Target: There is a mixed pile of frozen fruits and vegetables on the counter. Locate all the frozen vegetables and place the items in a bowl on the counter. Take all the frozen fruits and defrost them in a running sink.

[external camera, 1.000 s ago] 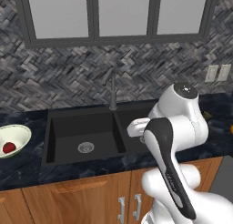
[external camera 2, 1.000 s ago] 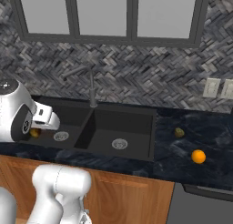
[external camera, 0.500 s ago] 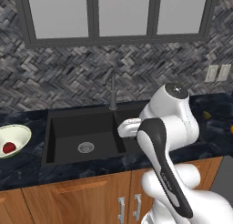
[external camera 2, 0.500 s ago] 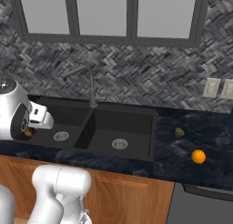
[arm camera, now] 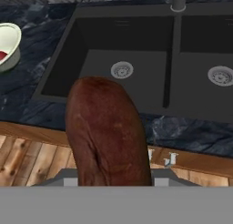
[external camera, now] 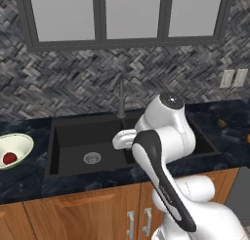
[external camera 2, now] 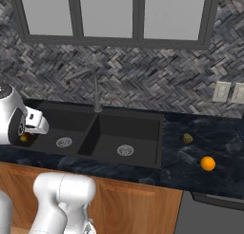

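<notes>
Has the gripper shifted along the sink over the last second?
Yes. In the right base view the gripper, shut on the brown oblong vegetable, has slid leftward away from the faucet, over the sink's left basin toward the bowl.

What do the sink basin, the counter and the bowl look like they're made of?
Sink: matte black, perhaps composite; no shine, round metal drain.
Counter: polished dark blue-black stone, pale marbled veins.
Bowl: smooth pale greenish-white, likely glazed ceramic, though plastic can't be excluded.

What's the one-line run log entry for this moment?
tool: shut on brown oblong vegetable | position: over sink | bowl: red item inside | orange ball: on counter
</notes>
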Robot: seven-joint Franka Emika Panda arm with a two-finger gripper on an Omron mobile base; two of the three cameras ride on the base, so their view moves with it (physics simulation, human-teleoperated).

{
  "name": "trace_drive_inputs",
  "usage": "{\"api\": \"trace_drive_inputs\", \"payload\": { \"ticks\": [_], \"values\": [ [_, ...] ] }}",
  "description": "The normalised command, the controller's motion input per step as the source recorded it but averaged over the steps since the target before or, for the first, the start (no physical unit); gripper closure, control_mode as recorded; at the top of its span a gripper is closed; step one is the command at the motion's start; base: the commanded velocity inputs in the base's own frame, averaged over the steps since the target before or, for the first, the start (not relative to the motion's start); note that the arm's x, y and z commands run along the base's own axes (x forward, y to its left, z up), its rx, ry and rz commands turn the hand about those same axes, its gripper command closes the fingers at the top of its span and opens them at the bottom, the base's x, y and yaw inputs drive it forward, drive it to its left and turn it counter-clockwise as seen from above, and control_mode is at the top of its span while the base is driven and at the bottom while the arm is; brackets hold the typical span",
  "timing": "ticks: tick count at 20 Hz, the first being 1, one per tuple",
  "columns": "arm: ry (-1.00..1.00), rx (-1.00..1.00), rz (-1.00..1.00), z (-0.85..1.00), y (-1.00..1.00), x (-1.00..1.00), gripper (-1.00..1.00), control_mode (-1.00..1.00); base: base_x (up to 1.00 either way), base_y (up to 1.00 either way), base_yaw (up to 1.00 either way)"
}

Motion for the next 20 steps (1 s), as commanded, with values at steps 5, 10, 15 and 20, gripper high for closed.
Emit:
{"api": "trace_drive_inputs", "payload": {
  "ticks": [5, 10, 15, 20],
  "values": [
    [0.0, 0.01, 0.03, -0.16, 0.38, 0.13, 1.0, -1.0, 0.0, 0.0, 0.0],
    [0.0, 0.03, 0.05, -0.01, 0.4, 0.02, 1.0, -1.0, 0.0, 0.0, 0.0],
    [0.0, 0.03, 0.05, 0.0, 0.44, 0.05, 1.0, -1.0, 0.0, 0.0, 0.0],
    [0.0, 0.02, 0.05, 0.0, 0.36, 0.08, 1.0, -1.0, 0.0, 0.0, 0.0]
  ]
}}
